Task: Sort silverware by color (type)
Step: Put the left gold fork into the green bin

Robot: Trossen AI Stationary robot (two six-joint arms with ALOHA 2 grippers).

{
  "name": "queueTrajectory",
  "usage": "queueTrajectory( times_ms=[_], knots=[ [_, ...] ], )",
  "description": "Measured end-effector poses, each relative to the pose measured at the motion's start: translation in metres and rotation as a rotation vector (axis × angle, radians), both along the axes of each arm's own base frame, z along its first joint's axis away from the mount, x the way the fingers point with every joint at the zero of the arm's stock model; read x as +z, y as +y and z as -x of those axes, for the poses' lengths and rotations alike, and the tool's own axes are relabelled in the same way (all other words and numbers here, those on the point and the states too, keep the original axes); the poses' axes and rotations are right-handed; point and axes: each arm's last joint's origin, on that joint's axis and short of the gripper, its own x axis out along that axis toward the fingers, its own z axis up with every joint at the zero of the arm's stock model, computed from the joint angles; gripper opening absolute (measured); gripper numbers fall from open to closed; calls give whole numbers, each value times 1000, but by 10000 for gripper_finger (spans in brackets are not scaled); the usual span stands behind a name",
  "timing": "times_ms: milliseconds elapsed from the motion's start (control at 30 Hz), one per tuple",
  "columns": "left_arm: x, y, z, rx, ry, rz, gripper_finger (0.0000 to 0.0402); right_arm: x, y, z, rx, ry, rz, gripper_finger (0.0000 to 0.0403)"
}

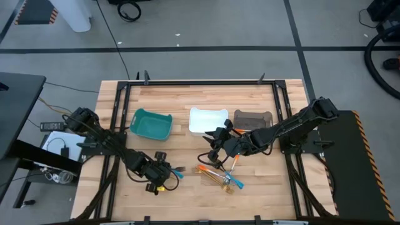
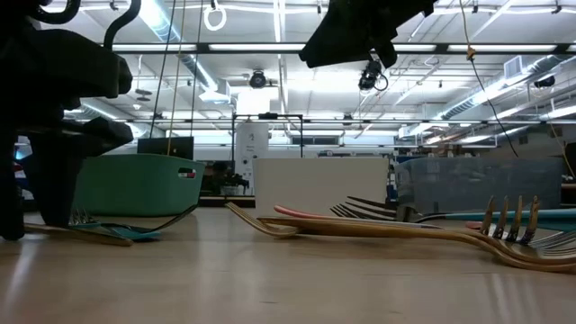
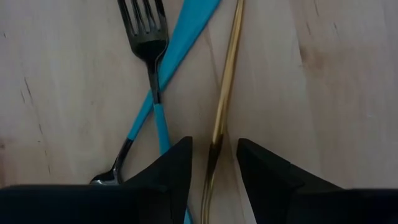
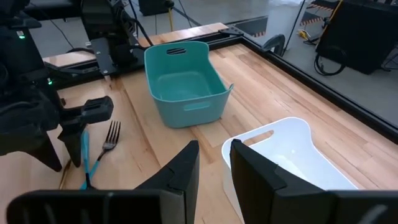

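My left gripper (image 1: 162,177) (image 3: 214,168) is low at the table and open. Its fingers stand on either side of a gold utensil's handle (image 3: 219,118) without touching it. Beside that handle lie a blue-handled fork with a dark head (image 3: 149,43) and a crossing blue-handled spoon (image 3: 180,50), all flat on the wood (image 1: 177,172). More silverware with orange, blue and gold handles is piled up (image 1: 222,177). My right gripper (image 1: 211,153) (image 4: 214,168) hovers beyond that pile, slightly open and holding nothing.
Three bins stand in a row across the table's middle: teal (image 1: 152,124), white (image 1: 207,119), grey (image 1: 253,117). Gold forks (image 2: 504,234) lie close to the low camera. Bare wood shows along the near edge and at the far side behind the bins.
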Motion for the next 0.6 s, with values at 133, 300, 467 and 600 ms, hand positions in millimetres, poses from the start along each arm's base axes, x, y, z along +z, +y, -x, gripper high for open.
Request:
queueTrajectory(
  times_ms=[133, 300, 467, 600],
  knots=[
    [0, 0, 0, 1, 3, 3, 111, 0, 0, 0, 0, 0, 0, 98],
    [-1, -1, 2, -5, 12, -3, 55, -4, -1, 2, -4, 5, 2, 98],
    [-1, 0, 3, -6, 22, -11, 16, -13, -3, 5, -19, 19, -15, 98],
    [0, 0, 3, -7, 21, -10, 16, -14, -3, 5, -21, 18, -17, 98]
  ],
)
